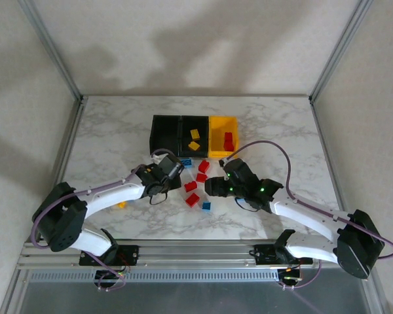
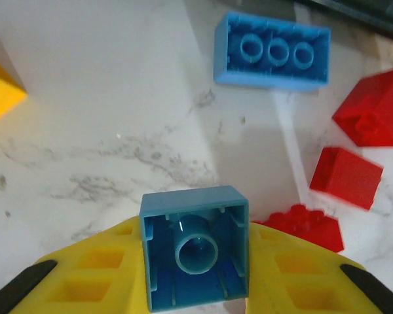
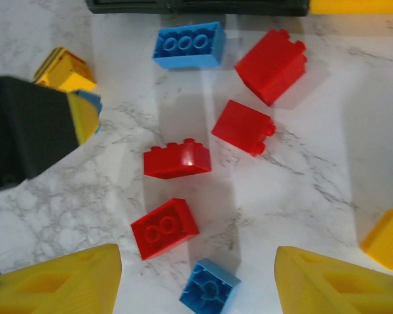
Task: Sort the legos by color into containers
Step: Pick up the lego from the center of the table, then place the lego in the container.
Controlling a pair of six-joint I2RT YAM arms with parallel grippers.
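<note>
My left gripper (image 2: 195, 268) is shut on a small blue lego (image 2: 195, 245), whose hollow underside faces the camera above the marble. From above, that gripper (image 1: 175, 168) sits just below the two black bins (image 1: 164, 131). My right gripper (image 3: 200, 284) is open, well above a small blue brick (image 3: 209, 289) lying upside down between its yellow fingers (image 3: 59, 281). Red legos (image 3: 164, 227) (image 3: 177, 159) (image 3: 243, 126) lie ahead of it, and a long blue brick (image 3: 187, 44) lies near the bins. The middle black bin holds yellow bricks (image 1: 194, 139); the yellow-orange bin (image 1: 213, 137) holds red ones (image 1: 228, 140).
A loose yellow brick (image 1: 122, 205) lies beside the left forearm, and another yellow one (image 3: 386, 239) lies right of the right gripper. The left gripper's black body (image 3: 26, 134) stands close on the left in the right wrist view. Metal frame rails (image 1: 65, 144) border the table.
</note>
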